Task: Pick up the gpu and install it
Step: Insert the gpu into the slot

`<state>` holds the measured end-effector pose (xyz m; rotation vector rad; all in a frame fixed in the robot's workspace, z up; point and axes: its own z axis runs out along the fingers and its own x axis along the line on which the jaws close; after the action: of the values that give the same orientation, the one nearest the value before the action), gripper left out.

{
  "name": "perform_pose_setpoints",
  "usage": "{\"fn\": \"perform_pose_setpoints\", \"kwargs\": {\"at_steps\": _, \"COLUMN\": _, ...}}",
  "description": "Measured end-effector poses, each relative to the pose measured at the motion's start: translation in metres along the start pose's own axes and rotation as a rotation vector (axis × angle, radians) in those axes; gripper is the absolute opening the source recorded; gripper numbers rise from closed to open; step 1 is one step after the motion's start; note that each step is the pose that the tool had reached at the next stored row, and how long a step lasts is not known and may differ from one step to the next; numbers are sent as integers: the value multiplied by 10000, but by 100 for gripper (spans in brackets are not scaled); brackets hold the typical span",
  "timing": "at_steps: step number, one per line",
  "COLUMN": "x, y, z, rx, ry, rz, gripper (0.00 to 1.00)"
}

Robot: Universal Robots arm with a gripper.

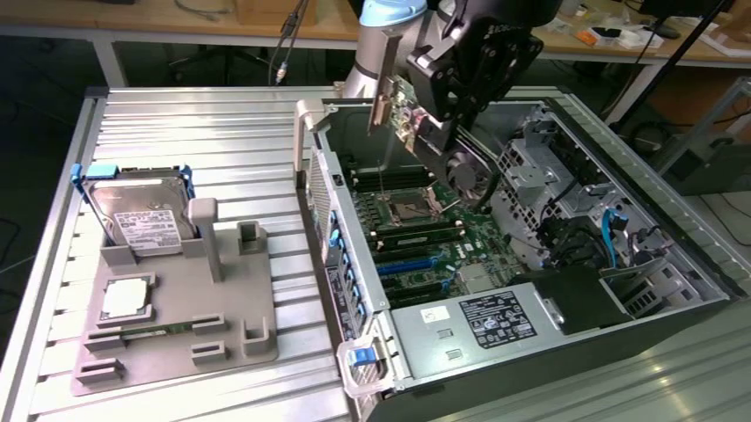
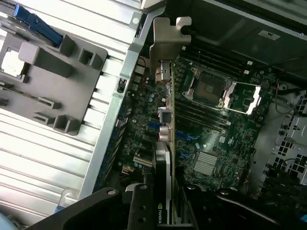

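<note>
ribbed metal table [image 1: 200,123], grey fixture [image 1: 176,330], computer case [image 1: 564,374]

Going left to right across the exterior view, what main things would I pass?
First the hard drive → gpu, held in the gripper above the open computer case → blue cables.

gpu [image 2: 163,165]: small green logo mark on its edge, right at the claw [image 2: 165,202]; lettering reads NVIDIA;
power supply label [image 1: 499,318]: white print on black, far from claw; unreadable;
hard drive label [image 1: 143,224]: unreadable
</note>
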<state>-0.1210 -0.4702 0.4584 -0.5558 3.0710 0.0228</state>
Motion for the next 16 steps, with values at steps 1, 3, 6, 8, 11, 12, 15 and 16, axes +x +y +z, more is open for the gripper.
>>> {"fn": "perform_pose_setpoints", "kwargs": {"at_steps": 1, "x": 0, "y": 0, "z": 0, "rx": -5, "ry": 2, "rz": -210, "gripper": 27}}
{"fn": "perform_pose_setpoints", "kwargs": {"at_steps": 3, "x": 0, "y": 0, "z": 0, "rx": -11, "ry": 4, "rz": -478, "gripper": 27}}
{"fn": "perform_pose_setpoints", "kwargs": {"at_steps": 6, "x": 0, "y": 0, "z": 0, "rx": -18, "ry": 8, "rz": -783, "gripper": 27}}
{"fn": "perform_pose_setpoints", "kwargs": {"at_steps": 8, "x": 0, "y": 0, "z": 0, "rx": -24, "ry": 11, "rz": -1034, "gripper": 27}}
{"fn": "perform_pose_setpoints", "kwargs": {"at_steps": 11, "x": 0, "y": 0, "z": 0, "rx": -32, "ry": 14, "rz": -1364, "gripper": 27}}
{"fn": "perform_pose_setpoints", "kwargs": {"at_steps": 12, "x": 0, "y": 0, "z": 0, "rx": -35, "ry": 16, "rz": -1498, "gripper": 27}}
{"fn": "perform_pose_setpoints", "kwargs": {"at_steps": 15, "x": 0, "y": 0, "z": 0, "rx": -41, "ry": 19, "rz": -1790, "gripper": 27}}
{"fn": "perform_pose_setpoints", "kwargs": {"at_steps": 16, "x": 0, "y": 0, "z": 0, "rx": -44, "ry": 20, "rz": -1910, "gripper": 27}}
